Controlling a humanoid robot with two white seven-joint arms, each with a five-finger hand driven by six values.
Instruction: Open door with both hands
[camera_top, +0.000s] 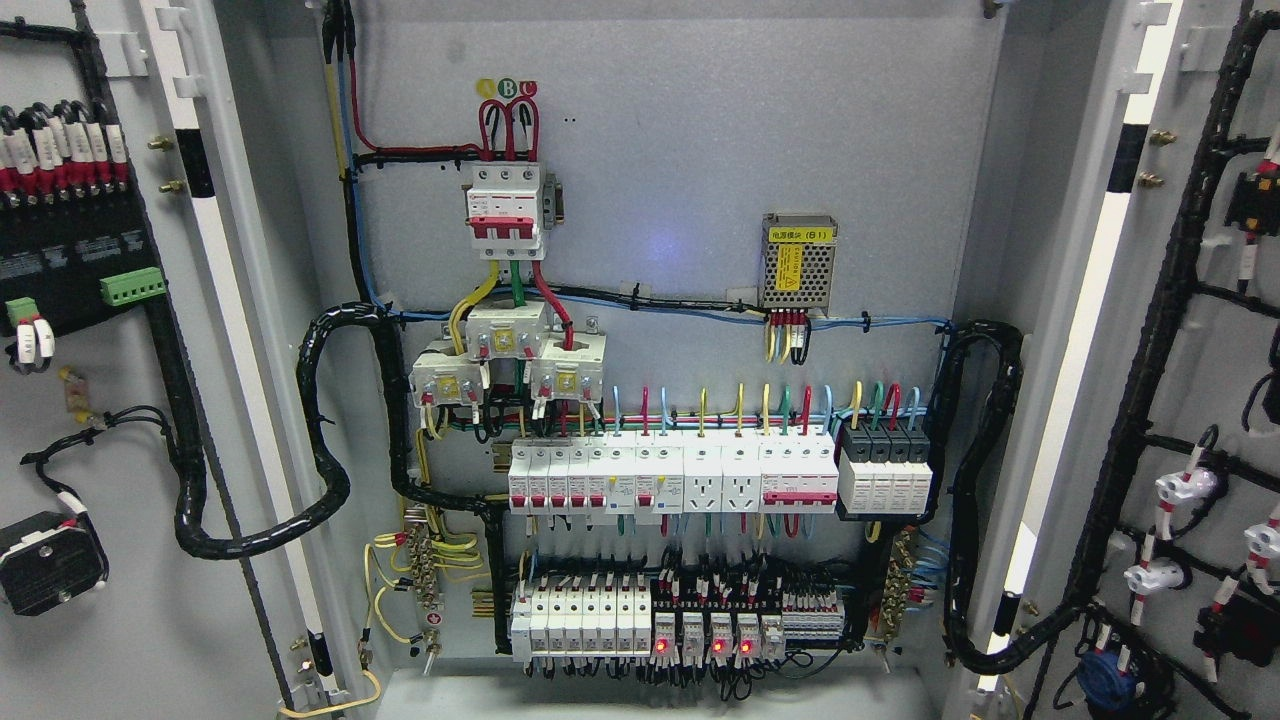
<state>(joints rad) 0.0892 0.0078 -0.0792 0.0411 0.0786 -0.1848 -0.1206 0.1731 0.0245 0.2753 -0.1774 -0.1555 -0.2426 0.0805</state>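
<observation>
An electrical cabinet fills the head view with both doors swung wide open. The left door (120, 420) shows its inner face at the picture's left, carrying black cable looms and terminal blocks. The right door (1200, 400) stands open at the right, with wired indicator lamps on its inner face. Between them the grey back panel (680, 160) is exposed. Neither of my hands nor either arm shows in this view.
On the back panel sit a red-and-white main breaker (505, 210), a perforated metal power supply (798, 262), rows of white breakers (670, 475) and relays with red lights (700, 640). Thick black cable bundles (320, 470) loop from the panel to each door.
</observation>
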